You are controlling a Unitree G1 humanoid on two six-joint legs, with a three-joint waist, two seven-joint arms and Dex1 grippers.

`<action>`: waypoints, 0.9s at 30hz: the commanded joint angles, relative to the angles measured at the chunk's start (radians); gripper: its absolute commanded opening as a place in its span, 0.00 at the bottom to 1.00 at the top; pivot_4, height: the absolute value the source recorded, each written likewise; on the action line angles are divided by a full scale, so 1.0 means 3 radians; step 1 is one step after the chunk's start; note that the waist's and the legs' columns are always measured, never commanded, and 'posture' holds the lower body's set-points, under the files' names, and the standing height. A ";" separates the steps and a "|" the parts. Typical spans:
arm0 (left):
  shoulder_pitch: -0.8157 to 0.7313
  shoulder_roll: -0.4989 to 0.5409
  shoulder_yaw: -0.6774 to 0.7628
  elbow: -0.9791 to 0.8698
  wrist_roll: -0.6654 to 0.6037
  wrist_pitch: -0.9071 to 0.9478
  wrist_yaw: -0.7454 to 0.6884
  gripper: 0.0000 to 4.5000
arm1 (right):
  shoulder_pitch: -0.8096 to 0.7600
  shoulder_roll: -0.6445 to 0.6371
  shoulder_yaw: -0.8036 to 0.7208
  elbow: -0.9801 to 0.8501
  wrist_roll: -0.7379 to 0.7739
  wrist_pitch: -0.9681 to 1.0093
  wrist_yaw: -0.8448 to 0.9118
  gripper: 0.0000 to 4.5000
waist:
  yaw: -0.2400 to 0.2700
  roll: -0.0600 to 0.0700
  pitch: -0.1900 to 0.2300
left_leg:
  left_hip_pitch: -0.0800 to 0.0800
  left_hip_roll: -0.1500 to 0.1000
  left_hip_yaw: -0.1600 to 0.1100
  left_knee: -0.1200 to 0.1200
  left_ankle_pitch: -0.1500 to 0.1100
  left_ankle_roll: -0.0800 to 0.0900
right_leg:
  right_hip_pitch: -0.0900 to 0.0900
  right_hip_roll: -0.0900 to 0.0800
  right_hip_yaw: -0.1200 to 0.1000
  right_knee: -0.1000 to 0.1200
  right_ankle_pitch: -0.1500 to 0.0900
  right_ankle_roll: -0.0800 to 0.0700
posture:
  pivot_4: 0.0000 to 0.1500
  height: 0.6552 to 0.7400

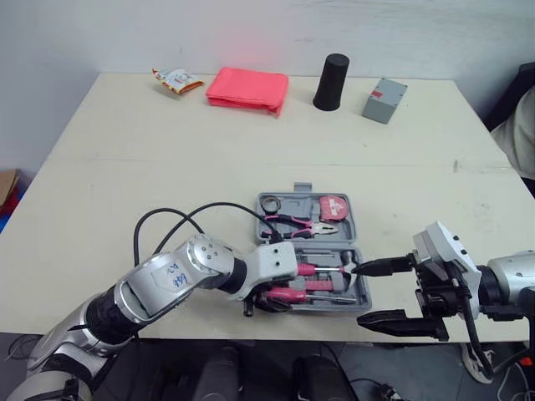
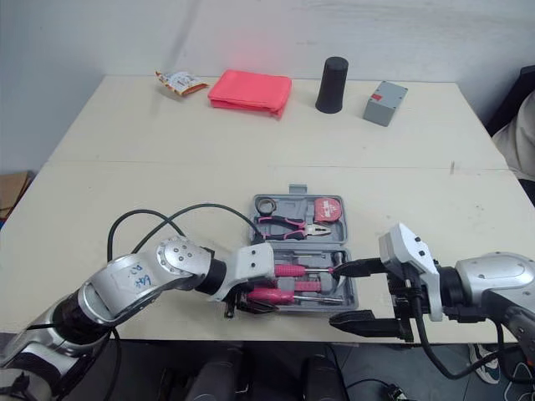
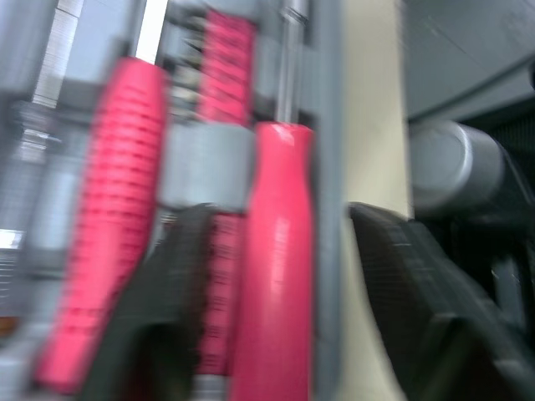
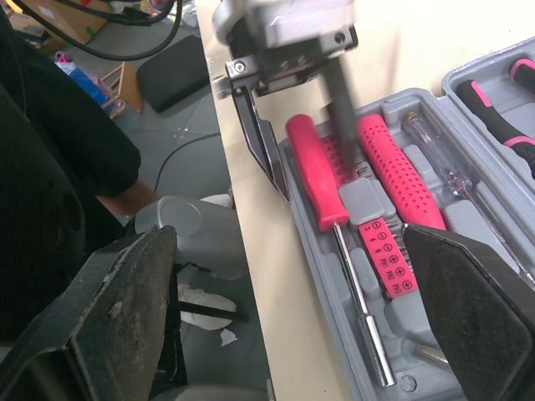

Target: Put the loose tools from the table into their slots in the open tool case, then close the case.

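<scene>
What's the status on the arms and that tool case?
Left gripper open, straddling the pink screwdriver lying in the case. Right gripper open, at the case's right end. Lid open, not yet closed.

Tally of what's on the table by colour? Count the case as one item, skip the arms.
Pink: 1, cloth
Black: 1, cylinder
Grey: 2, box and tool case
White and orange: 1, packet
Total: 5
</scene>
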 commanded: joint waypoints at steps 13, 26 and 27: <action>0.0582 -0.0111 0.0483 0.0127 -0.0007 -0.0838 -0.0190 0.12 | -0.0035 0.0081 0.0017 -0.0026 -0.0015 -0.0069 -0.0072 1.00 | -0.0002 0.0001 0.0000 | 0.0001 -0.0001 0.0000 0.0000 -0.0001 0.0002 | 0.0003 -0.0002 -0.0002 -0.0002 0.0001 0.0002 | 1.00 0.95; 0.0764 -0.0294 0.0138 0.0547 0.0386 -0.1497 -0.0339 0.00 | -0.0055 0.0129 0.0069 -0.0027 -0.0064 -0.0059 -0.0109 1.00 | -0.0005 0.0001 0.0000 | 0.0001 -0.0001 0.0000 0.0000 -0.0002 0.0004 | 0.0003 -0.0002 -0.0003 -0.0003 0.0001 0.0002 | 1.00 0.95; 0.0797 -0.0301 0.0099 0.0601 0.0445 -0.1577 -0.0345 0.00 | -0.0055 0.0132 0.0071 -0.0029 -0.0065 -0.0061 -0.0115 1.00 | -0.0006 0.0001 0.0000 | 0.0001 -0.0001 0.0000 0.0000 -0.0002 0.0004 | 0.0003 -0.0002 -0.0003 -0.0003 0.0001 0.0002 | 1.00 0.95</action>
